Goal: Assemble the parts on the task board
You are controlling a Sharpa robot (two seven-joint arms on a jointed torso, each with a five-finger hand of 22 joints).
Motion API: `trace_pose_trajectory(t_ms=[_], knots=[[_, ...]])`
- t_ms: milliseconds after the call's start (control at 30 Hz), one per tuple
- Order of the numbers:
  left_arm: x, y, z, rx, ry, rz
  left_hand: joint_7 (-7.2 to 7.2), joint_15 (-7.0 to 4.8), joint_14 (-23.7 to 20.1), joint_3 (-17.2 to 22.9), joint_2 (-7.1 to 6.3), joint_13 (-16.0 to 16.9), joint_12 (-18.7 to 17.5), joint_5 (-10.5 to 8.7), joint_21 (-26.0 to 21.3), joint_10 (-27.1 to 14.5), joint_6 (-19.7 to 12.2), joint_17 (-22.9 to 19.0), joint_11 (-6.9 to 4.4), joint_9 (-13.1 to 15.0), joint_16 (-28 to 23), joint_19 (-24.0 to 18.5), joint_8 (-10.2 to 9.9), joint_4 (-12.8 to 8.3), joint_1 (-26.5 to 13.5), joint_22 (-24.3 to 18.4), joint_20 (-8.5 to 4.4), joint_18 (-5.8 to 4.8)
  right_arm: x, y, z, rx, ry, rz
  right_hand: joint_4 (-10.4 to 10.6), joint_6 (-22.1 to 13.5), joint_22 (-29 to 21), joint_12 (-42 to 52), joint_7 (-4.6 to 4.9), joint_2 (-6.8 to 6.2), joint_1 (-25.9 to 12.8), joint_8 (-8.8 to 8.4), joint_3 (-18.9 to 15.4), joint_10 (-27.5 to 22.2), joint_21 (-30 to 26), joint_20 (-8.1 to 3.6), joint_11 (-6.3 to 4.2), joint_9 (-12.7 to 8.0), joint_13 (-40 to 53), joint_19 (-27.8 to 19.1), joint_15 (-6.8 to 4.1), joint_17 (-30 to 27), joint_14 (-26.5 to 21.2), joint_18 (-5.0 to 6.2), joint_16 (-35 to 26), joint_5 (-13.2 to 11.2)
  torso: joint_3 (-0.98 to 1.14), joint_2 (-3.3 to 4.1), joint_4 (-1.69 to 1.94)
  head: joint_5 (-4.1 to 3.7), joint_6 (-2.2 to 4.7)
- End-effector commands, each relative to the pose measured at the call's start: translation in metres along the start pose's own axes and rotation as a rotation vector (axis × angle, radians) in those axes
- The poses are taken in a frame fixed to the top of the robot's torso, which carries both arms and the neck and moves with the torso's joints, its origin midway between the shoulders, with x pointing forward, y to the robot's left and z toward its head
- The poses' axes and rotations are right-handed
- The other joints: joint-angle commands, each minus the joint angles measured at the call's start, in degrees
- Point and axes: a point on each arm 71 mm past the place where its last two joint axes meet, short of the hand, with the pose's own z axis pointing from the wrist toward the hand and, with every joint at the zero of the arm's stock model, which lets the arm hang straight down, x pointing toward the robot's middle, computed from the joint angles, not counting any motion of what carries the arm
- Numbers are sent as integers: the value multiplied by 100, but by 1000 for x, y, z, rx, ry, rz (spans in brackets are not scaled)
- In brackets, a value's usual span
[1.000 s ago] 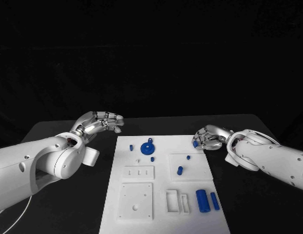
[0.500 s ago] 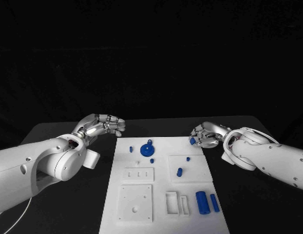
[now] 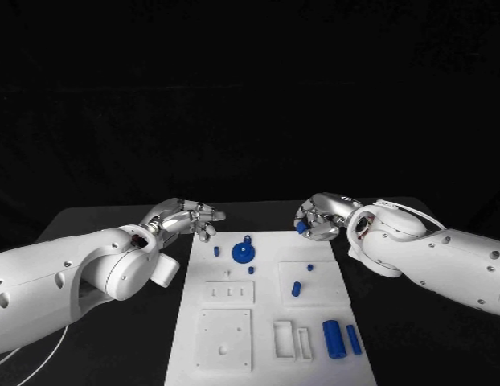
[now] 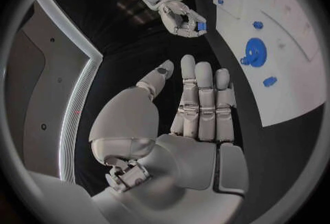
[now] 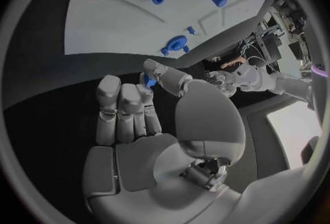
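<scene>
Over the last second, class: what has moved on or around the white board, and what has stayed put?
The right hand, holding a small blue piece, has moved from the board's right edge toward its far end and inward. The left hand, holding nothing, has shifted closer to the board's far left corner. The blue disc, the cylinders and the other pieces on the board lie as before.

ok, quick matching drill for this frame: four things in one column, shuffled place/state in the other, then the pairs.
Things:
1. left hand
2. right hand
3. round blue part
4. two blue cylinders

States:
A. lying side by side at the task board's near right corner
B. pinching a small blue part
C. on the board's far end
D. holding nothing, fingers apart

Pairs: 1-D, 2-B, 3-C, 4-A
</scene>
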Motion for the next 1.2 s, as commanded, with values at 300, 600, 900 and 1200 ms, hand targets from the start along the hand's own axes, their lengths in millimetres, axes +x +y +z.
trace_pose_trajectory(t_ms=[300,600,900,1200], knots=[[32,3,7,-157,85,5,-8,-130,-74,-3,-142,613,591,-458,170,-274,16,50,-15,-74,373,86,-179,305,-317,79,-301,50,7,51,9,-5,-6,-73,10,293,46,3,240,-82,6,27,76,52,20,13,-17,-4,-12,42,-25,0,27,344,-17,-23,-69,-136,-12,78,-7],[42,2,12,-181,70,-17,-4,-136,-88,12,-173,793,741,-503,195,-402,19,-7,-11,-94,437,77,-226,505,-450,76,-358,12,10,80,7,-46,-19,-75,23,301,46,0,240,-104,6,23,108,66,21,24,-17,-5,-18,53,-23,-6,42,344,-20,11,-79,-139,15,167,2],[49,2,13,-201,82,-23,3,-139,-100,19,-178,889,814,-521,205,-466,-12,-52,-5,-114,477,61,-276,716,-569,69,-400,-11,11,96,3,-83,-26,-65,29,310,44,-2,239,-123,7,22,127,76,20,30,-18,-5,-22,62,-24,-9,51,344,-23,33,-62,-128,-8,243,-3],[53,3,14,-225,97,-8,5,-141,-108,12,-179,935,845,-525,214,-494,-12,-75,-4,-121,500,49,-292,827,-618,69,-420,-25,11,104,0,-104,-30,-58,33,313,43,-4,238,-134,7,20,137,82,19,32,-19,-5,-24,68,-24,-11,55,344,-25,49,-65,-134,-13,254,-15]])
